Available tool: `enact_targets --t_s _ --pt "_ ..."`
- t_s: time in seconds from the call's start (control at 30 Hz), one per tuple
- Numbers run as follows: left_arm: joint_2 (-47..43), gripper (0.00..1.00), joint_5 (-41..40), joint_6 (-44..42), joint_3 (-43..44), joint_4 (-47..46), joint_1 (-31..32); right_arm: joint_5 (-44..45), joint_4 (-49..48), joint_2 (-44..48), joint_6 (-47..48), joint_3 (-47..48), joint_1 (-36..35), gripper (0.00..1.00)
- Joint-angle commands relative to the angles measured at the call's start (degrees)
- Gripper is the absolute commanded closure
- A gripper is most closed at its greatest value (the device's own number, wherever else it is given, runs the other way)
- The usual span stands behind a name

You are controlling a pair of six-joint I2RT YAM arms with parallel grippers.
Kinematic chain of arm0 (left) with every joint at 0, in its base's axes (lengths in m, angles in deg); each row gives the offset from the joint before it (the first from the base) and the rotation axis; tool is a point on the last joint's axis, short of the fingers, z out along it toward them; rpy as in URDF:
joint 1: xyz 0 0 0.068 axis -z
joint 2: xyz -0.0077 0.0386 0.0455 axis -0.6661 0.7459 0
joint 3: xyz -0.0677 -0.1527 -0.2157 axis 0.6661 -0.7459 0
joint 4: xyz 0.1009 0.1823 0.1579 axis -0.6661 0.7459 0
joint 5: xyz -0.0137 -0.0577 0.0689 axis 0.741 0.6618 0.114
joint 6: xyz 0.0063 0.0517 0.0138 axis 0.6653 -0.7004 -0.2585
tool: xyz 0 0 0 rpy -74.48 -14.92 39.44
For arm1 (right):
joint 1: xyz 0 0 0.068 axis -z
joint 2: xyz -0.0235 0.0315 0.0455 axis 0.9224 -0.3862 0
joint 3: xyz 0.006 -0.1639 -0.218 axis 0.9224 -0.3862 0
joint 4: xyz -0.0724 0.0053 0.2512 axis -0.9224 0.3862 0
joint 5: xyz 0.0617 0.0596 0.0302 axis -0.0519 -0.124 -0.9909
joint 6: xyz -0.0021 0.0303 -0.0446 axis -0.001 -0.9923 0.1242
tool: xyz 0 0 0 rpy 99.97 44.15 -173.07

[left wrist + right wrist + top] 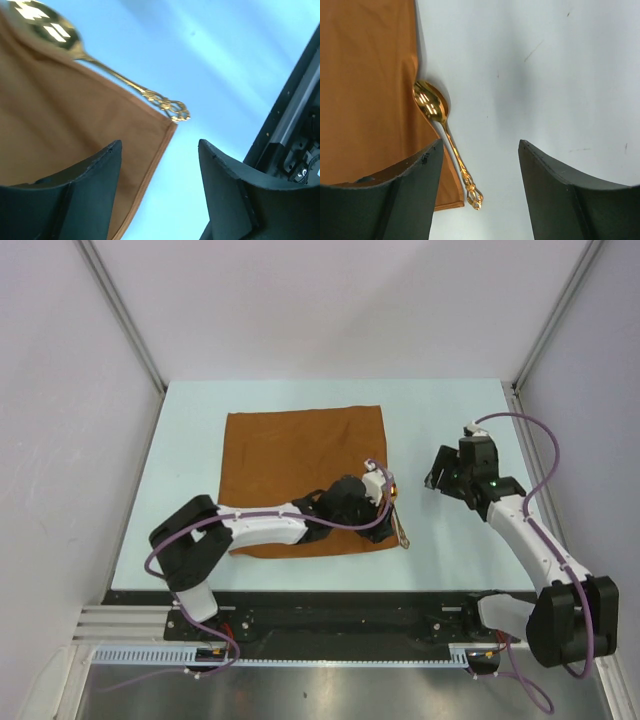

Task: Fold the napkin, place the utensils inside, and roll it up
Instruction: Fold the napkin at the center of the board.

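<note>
The rust-orange napkin (290,465) lies spread flat on the light blue table (450,410). The gold spoon (402,528) lies along the napkin's right edge near its front right corner, with the handle end off the cloth. My left gripper (388,498) is open and empty, low over that corner. In the left wrist view (160,145) it shows the spoon (125,80) ahead of the fingers and the napkin (60,115) below. My right gripper (438,480) is open and empty, just right of the spoon. The right wrist view (480,145) shows the spoon (445,132) and napkin (365,85).
A black rail (330,605) runs along the table's near edge, behind the arm bases; it also shows in the left wrist view (295,110). White walls and metal corner posts (120,310) enclose the table on three sides.
</note>
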Motion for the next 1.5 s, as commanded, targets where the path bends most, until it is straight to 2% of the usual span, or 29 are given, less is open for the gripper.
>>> enact_targets --t_s 0.0,0.17,0.27,0.43,0.53,0.77,0.93,1.27,1.47 --pt "4.5 0.33 3.3 -1.0 4.2 -4.8 2.4 -2.7 -0.9 4.7 -0.3 0.4 4.4 0.34" --pt "8.3 0.34 6.2 0.4 5.7 -7.2 4.0 -6.2 -0.1 7.4 0.6 -0.5 7.9 0.34" --pt "11.5 0.35 5.8 0.4 7.6 -5.5 4.4 -7.5 -0.2 8.4 0.8 -1.4 9.2 0.34" --pt "14.2 0.41 5.5 0.6 9.2 -4.8 4.4 -8.7 -0.2 9.6 1.3 -2.5 10.7 0.34" --pt "15.1 0.48 3.9 1.2 10.7 -2.2 4.4 -9.4 -0.2 10.2 1.4 -2.7 10.9 0.34" --pt "15.6 0.52 2.5 2.8 9.8 -1.2 4.6 -10.5 -0.2 11.5 1.9 -3.3 13.4 0.34" --pt "16.7 0.60 1.0 4.0 9.8 0.8 5.4 -11.0 -0.3 12.4 2.1 -3.3 14.2 0.33" --pt "19.2 0.57 -6.1 4.9 13.1 7.4 7.2 -11.8 -0.3 13.9 2.4 -3.2 15.1 0.33" --pt "20.2 0.66 -12.7 6.4 15.5 13.6 8.0 -12.3 -0.4 14.9 2.5 -3.2 15.8 0.33"
